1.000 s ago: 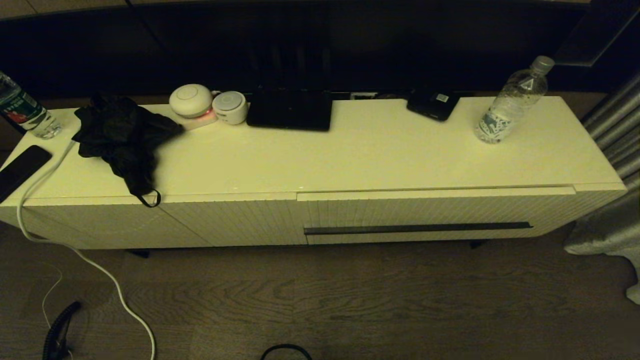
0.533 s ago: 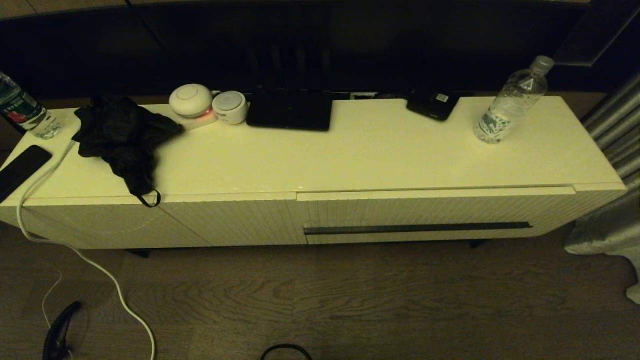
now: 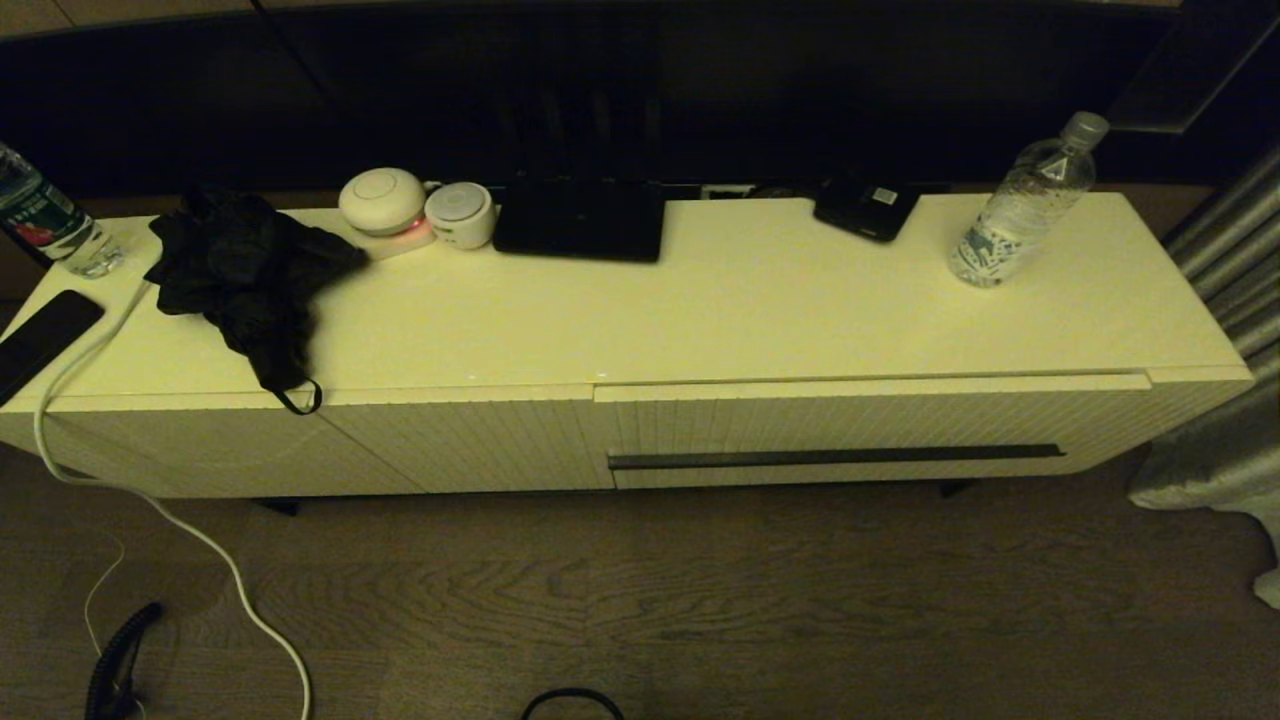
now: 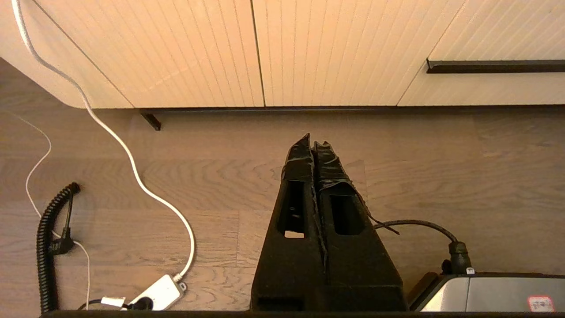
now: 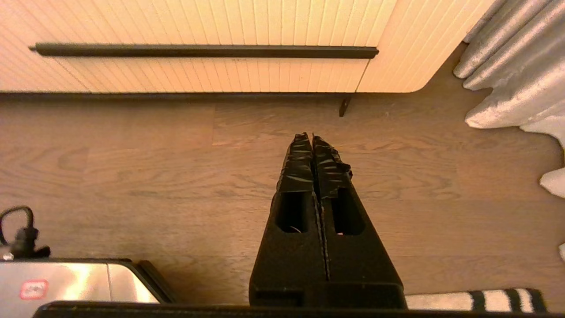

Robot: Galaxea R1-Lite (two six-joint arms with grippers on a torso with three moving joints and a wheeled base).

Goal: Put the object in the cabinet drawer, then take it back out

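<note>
The clear water bottle (image 3: 1022, 203) with a pale grey cap stands upright on the white cabinet top (image 3: 700, 310), far right. Below it the ribbed cabinet drawer (image 3: 850, 430) is closed, its long dark handle strip (image 3: 835, 457) across the front; the strip also shows in the right wrist view (image 5: 203, 51) and partly in the left wrist view (image 4: 494, 66). Neither arm shows in the head view. My left gripper (image 4: 312, 143) is shut and empty, low over the wooden floor before the cabinet. My right gripper (image 5: 311, 138) is likewise shut and empty over the floor, short of the drawer front.
On the cabinet top lie a black cloth (image 3: 250, 270), two round white devices (image 3: 415, 208), a black box (image 3: 580, 220), a small dark device (image 3: 865, 210), a phone (image 3: 45, 335) and a green-and-red labelled bottle (image 3: 50, 225). A white cable (image 3: 170, 520) trails over the floor. Grey curtains (image 3: 1230, 300) hang at right.
</note>
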